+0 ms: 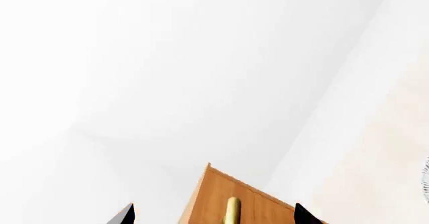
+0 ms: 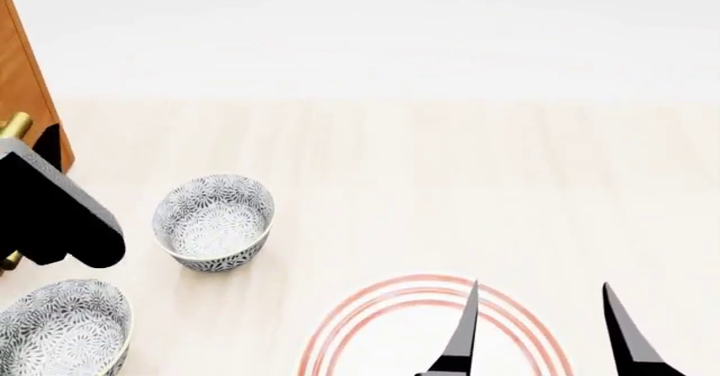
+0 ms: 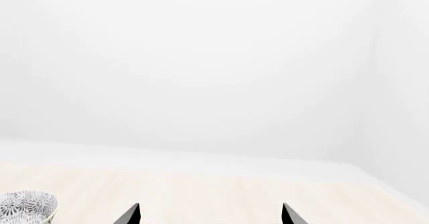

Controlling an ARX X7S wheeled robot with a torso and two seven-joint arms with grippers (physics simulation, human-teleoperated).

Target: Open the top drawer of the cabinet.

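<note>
The cabinet (image 1: pixel 264 209) is orange-brown wood; the left wrist view shows its upper edge and the top drawer's brass bar handle (image 1: pixel 232 211). My left gripper (image 1: pixel 214 218) is open, and the handle lies in line between its two dark fingertips (image 1: pixel 127 215), apart from both. In the head view the cabinet (image 2: pixel 23 98) is at the far left edge, with a brass handle end (image 2: pixel 13 126) showing above my black left gripper (image 2: pixel 51 212). My right gripper (image 2: pixel 545 330) is open and empty over a plate, far from the cabinet; it also shows in the right wrist view (image 3: pixel 210 216).
Two patterned bowls stand on the pale table near the cabinet, one in the middle left (image 2: pixel 214 220) and one at the near left corner (image 2: pixel 62 330). A white plate with red rings (image 2: pixel 372 325) lies under my right gripper. A bowl (image 3: pixel 27 206) shows in the right wrist view.
</note>
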